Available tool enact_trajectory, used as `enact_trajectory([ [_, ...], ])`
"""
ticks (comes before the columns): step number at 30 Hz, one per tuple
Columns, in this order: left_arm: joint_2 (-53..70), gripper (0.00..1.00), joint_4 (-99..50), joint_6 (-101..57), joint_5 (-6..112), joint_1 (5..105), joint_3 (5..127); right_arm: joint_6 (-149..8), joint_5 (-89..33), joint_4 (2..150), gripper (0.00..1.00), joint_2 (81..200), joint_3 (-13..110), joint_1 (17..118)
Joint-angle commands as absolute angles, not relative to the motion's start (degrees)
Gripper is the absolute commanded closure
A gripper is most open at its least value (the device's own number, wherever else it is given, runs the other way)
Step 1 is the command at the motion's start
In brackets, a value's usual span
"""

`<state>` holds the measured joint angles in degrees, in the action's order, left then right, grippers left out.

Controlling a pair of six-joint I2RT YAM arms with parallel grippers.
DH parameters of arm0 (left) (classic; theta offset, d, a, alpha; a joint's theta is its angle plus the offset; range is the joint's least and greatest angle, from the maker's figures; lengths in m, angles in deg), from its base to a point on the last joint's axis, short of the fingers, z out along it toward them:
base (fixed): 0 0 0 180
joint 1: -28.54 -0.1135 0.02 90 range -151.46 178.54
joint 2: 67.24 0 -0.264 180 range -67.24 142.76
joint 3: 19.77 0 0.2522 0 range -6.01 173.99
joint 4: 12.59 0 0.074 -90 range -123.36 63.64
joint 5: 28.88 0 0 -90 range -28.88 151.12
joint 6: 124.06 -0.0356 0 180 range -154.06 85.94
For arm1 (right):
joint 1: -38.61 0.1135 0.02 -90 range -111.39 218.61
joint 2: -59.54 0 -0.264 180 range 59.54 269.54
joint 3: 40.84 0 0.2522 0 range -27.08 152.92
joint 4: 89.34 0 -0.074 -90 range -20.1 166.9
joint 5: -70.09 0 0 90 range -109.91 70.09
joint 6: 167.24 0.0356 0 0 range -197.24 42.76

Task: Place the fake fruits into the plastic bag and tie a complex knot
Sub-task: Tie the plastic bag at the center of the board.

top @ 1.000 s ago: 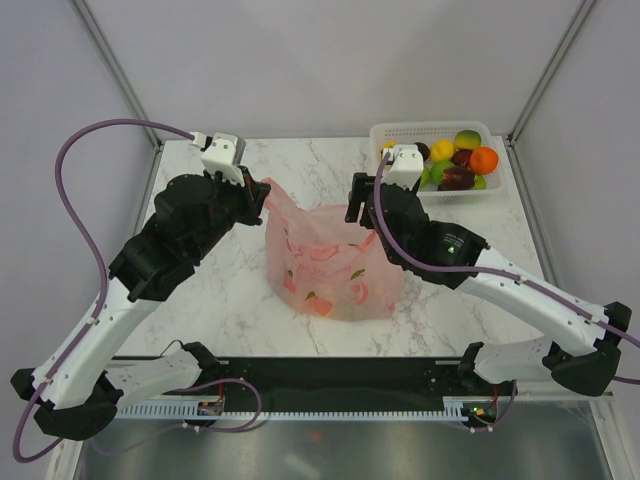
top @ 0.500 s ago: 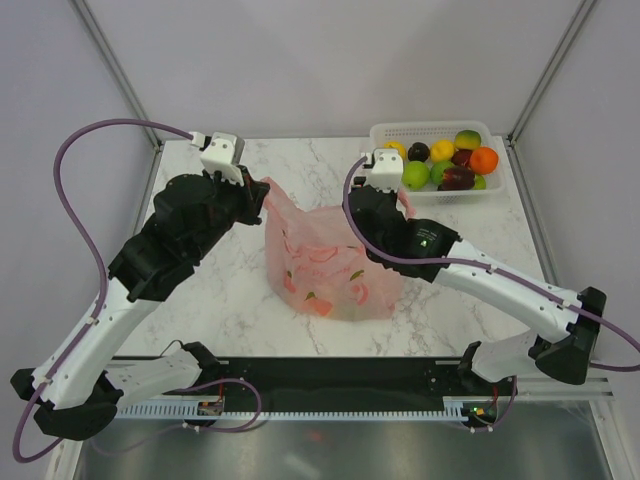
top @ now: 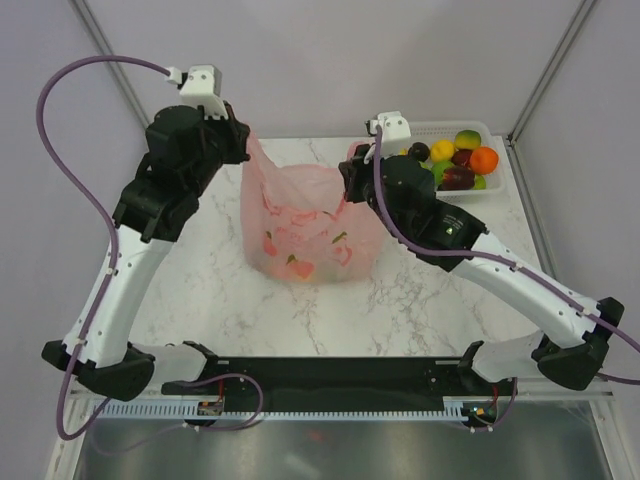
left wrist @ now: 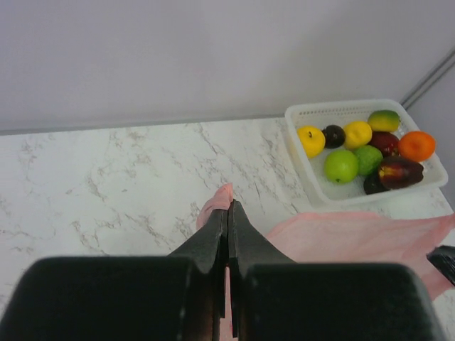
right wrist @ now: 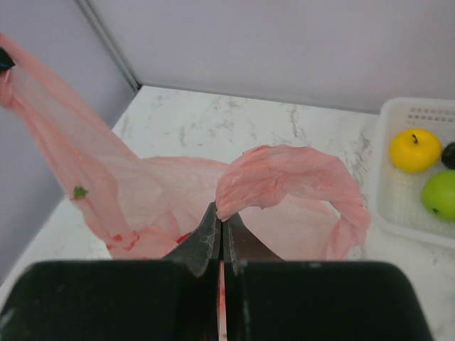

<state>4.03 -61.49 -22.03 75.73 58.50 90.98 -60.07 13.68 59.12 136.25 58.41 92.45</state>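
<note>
The pink plastic bag (top: 300,215) hangs stretched between my two grippers above the marble table. My left gripper (top: 244,143) is shut on the bag's left handle (left wrist: 216,204), its fingertips pinching the pink film. My right gripper (right wrist: 220,212) is shut on the right handle loop (right wrist: 291,174), which arches past its tips. In the top view the right gripper (top: 352,183) sits at the bag's right upper corner. The fake fruits (top: 452,160) lie in the white basket (left wrist: 313,186): yellow, green, orange, dark red and dark purple ones. No knot shows.
The white lattice basket (top: 402,130) stands at the table's far right corner, just behind the right wrist. Metal frame posts (top: 110,50) rise at the back corners. Bare marble (top: 420,300) lies in front of the bag.
The right gripper went from open to shut on the bag's right handle. Both arms rose and moved back, lifting and stretching the bag leftward and farther away.
</note>
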Motion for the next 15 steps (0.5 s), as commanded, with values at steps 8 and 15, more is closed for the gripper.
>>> enact_trajectory([
  [8,7.56,0.98,-62.83,-20.44,66.39,42.10,97.18,-55.61,-25.95,64.24,1.00,136.09,60.90,74.65],
  [15,9.13,0.97,-60.12,-19.29,66.48,35.93,91.38,-55.70,-33.96,72.75,1.00,138.55,55.89,69.38],
])
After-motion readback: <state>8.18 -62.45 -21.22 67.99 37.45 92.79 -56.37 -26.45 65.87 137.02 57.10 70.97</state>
